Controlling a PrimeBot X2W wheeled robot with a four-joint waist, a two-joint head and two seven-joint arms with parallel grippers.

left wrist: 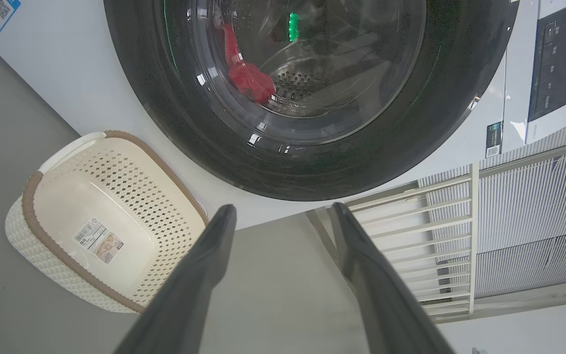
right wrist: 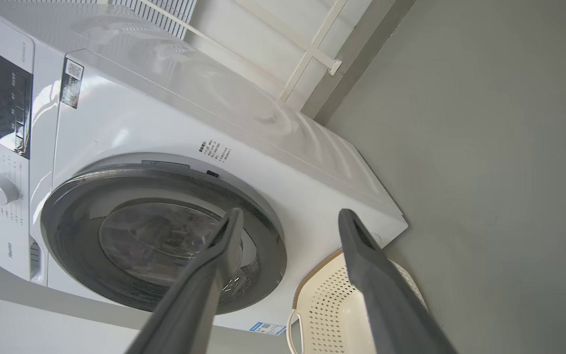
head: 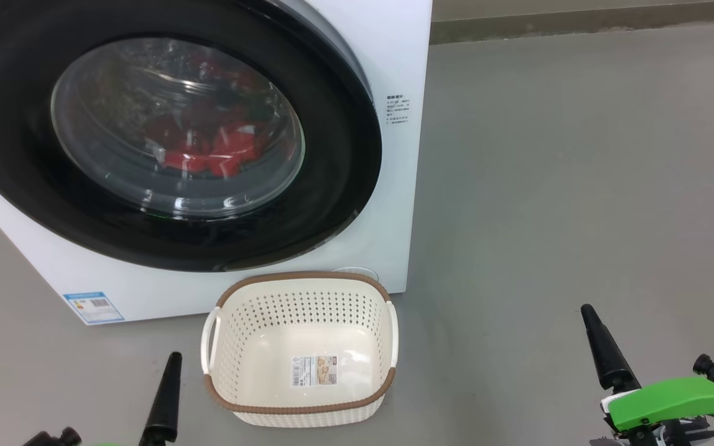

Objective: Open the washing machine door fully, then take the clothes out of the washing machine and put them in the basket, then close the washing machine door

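Behind the shut washing machine door (head: 332,186) lie clothes (head: 220,152); left fingers (left wrist: 195,275), right fingers (right wrist: 376,275) released.

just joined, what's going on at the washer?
Nothing is being handled yet. The big white front-loading washing machine has its round black-rimmed glass door looking shut, with the bright red clothes visible behind the glass. The cream perforated plastic basket with a brown rim sits empty on the grey floor in front. The robot's left fingers and right fingers are spread open, short of the machine, touching nothing.
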